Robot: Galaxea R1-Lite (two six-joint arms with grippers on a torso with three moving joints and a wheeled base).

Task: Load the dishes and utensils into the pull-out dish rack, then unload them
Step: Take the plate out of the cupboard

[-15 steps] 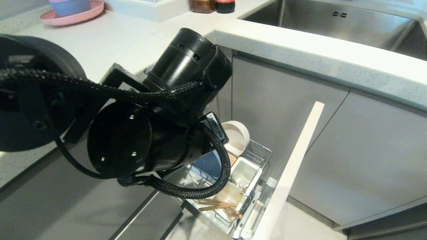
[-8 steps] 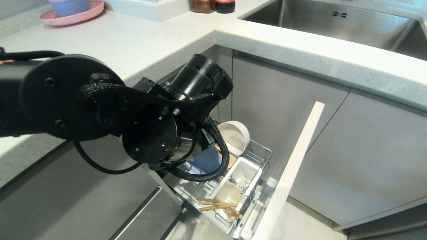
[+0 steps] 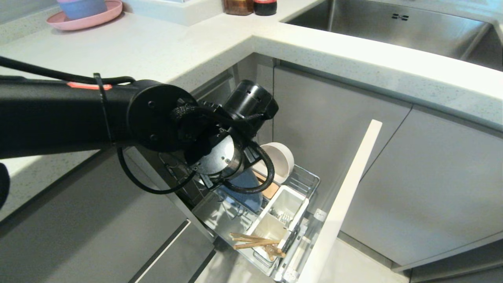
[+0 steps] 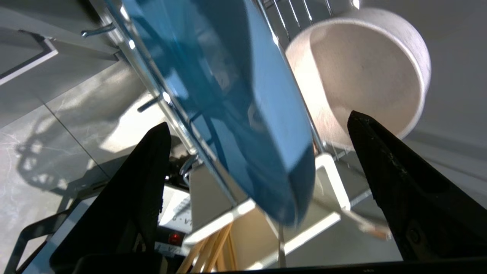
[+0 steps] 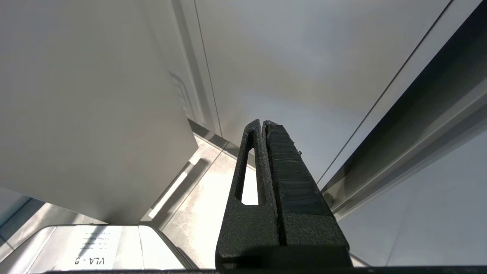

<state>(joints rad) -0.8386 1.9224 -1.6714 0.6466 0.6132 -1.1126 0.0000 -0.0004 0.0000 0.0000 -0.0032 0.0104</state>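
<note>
A pale speckled countertop [image 3: 165, 47] wraps an L-shaped kitchen corner above flat grey cabinet fronts [image 3: 432, 177], with a steel sink [image 3: 401, 27] set into its far run and a pink plate [image 3: 88, 17] carrying a small blue bowl [image 3: 82, 7] at the back. Two dark jars [image 3: 251, 6] stand near the sink. Below, a grey tiled floor [image 3: 235, 271] shows beside the pull-out dish rack [image 3: 304, 181], which stands drawn out from the cabinet, its pale front panel [image 3: 342, 204] edge-on to the head camera.

The robot's left arm [image 3: 78, 118] reaches across and down into the rack. In the wrist view the left gripper [image 4: 258, 125] has its two black fingers [image 4: 140, 182] spread wide, one on each side of the light-blue plate [image 4: 228, 95], which stands on edge among the chrome wires; neither finger appears to press on it. The off-white bowl [image 4: 365, 72] sits tipped on its side just behind the plate, close to one fingertip. Nearer the front panel, the white plastic cups [image 3: 285, 208] hold metal cutlery [image 3: 279, 215], and the wooden chopsticks [image 3: 255, 240] lie slanted across the front cup.

The right gripper [image 5: 262, 125] hangs parked beside the cabinet fronts, its fingers pressed together on nothing.
</note>
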